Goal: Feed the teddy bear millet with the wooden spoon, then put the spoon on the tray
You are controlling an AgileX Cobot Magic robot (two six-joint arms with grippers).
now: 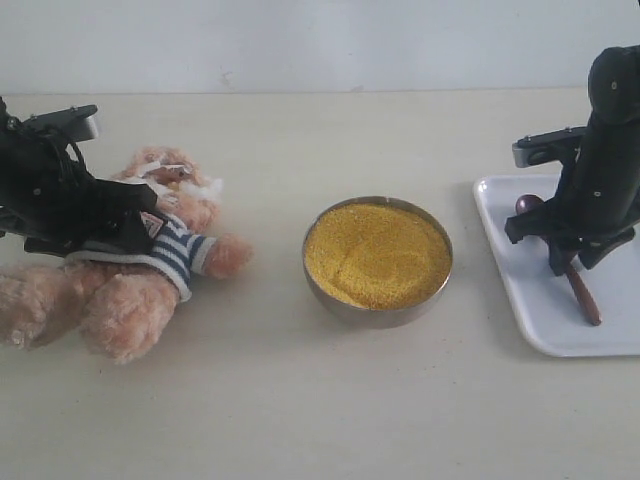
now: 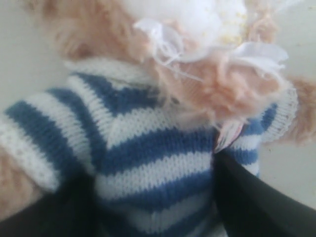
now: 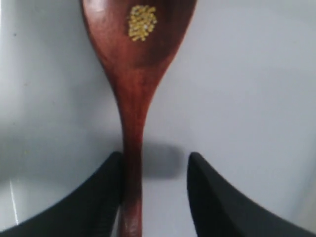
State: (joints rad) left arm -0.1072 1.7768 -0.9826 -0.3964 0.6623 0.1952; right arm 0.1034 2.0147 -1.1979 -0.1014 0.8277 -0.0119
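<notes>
The teddy bear (image 1: 140,295) lies on the table at the left, and my left gripper (image 1: 148,226) is part open at its striped shirt. The left wrist view shows that shirt (image 2: 148,163) filling the space between the dark fingers (image 2: 256,202). The millet (image 1: 378,250) fills the metal bowl (image 1: 380,318) in the middle. The wooden spoon (image 1: 583,297) lies on the white tray (image 1: 520,290) at the right. My right gripper (image 1: 568,266) stands open over its handle. In the right wrist view the handle (image 3: 132,148) touches one finger, with a gap to the other. A few grains (image 3: 142,22) stick in the spoon's bowl.
Bare beige table lies between the bear, the bowl and the tray, and in front of them. A pale wall runs behind the table's far edge. The tray runs out of the exterior view at the right.
</notes>
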